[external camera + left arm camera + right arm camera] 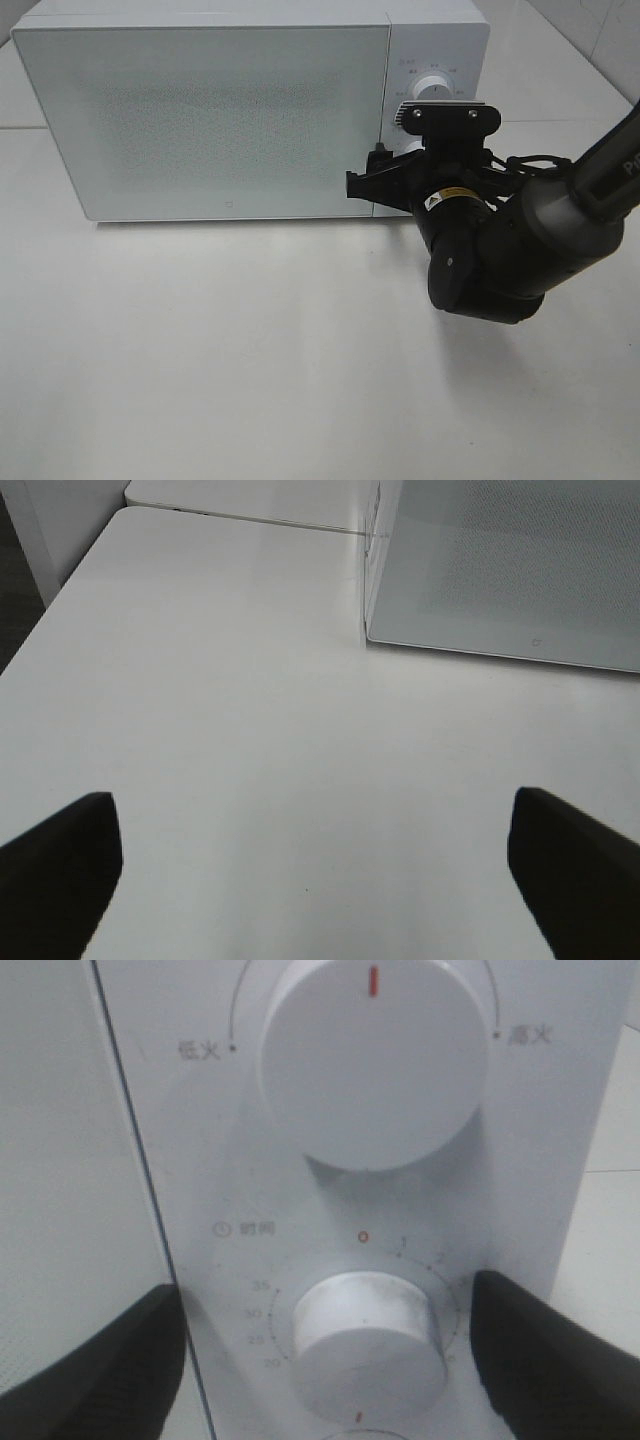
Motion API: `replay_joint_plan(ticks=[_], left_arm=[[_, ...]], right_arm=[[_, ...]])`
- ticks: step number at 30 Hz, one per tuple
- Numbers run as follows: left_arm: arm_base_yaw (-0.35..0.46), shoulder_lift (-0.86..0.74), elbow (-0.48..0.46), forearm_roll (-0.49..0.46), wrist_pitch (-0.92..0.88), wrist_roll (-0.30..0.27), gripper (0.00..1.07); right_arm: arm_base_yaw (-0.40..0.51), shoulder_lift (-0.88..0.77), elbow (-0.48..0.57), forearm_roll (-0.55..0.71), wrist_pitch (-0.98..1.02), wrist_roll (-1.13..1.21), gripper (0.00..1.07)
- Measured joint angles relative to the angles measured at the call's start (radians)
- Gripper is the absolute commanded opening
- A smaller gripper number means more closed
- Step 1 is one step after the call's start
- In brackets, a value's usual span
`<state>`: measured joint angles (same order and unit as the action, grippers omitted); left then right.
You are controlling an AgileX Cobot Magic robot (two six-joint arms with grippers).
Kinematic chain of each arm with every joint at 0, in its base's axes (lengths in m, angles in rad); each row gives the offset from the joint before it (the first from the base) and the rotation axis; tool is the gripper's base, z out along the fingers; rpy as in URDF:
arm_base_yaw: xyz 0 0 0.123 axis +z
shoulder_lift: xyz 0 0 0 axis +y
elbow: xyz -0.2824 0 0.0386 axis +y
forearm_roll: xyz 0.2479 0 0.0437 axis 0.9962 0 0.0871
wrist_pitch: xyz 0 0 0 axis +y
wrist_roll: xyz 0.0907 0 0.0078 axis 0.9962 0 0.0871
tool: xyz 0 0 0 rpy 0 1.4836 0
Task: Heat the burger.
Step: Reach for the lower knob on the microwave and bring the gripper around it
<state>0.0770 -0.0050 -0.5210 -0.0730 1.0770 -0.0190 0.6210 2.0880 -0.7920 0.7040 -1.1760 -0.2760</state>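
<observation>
**Door shut, right hand lined up on the timer knob; burger out of sight**

The microwave oven [200, 110] stands on the bench [250, 730] with its door [215, 120] closed flush. The burger shows in none of the three views. It is not on the bare bench in front of either hand, so it is most likely already inside the oven. The frosted door hides the inside, so that cannot be confirmed. If so, loading and closing are done, and what is left is to set the heating time, and afterwards to open the door and take the burger out.

The right hand [325, 1360] is up against the control panel. Its fingers stand moderately wide, one on each side of the timer knob [368, 1345], with a gap visible on both sides. It straddles the knob but does not grip it. The power dial [375, 1060] sits just beyond the timer knob, outside the fingers' span, and the edge of the door runs just outside one finger. Where the timer's pointer stands against its scale I cannot read. The next move would be to close on the knob and turn it.

The left hand [318, 870] hangs over bare bench, fingers spread fully wide and holding nothing. The oven's lower front corner lies ahead of it and off to one side, well apart. If the burger is inside, it lies behind the door, beside the right hand's reach and ahead of the left hand.
</observation>
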Motion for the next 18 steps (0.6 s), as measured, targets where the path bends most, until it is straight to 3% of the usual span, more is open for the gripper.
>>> replay_joint_plan(ticks=[7, 14, 15, 16, 18], left_arm=[[0.0, 0.0, 0.0, 0.0, 0.0, 0.0, 0.98], [0.0, 0.0, 0.0, 0.0, 0.0, 0.0, 0.98], [0.0, 0.0, 0.0, 0.0, 0.0, 0.0, 0.98], [0.0, 0.0, 0.0, 0.0, 0.0, 0.0, 0.98], [0.0, 0.0, 0.0, 0.0, 0.0, 0.0, 0.98]], right_arm=[[0.0, 0.0, -0.001, 0.0, 0.0, 0.0, 0.74], [0.0, 0.0, -0.001, 0.0, 0.021, 0.0, 0.63], [0.0, 0.0, -0.001, 0.0, 0.024, 0.0, 0.55], [0.0, 0.0, -0.001, 0.0, 0.024, 0.0, 0.55], [-0.003, 0.0, -0.001, 0.015, 0.026, 0.0, 0.35]])
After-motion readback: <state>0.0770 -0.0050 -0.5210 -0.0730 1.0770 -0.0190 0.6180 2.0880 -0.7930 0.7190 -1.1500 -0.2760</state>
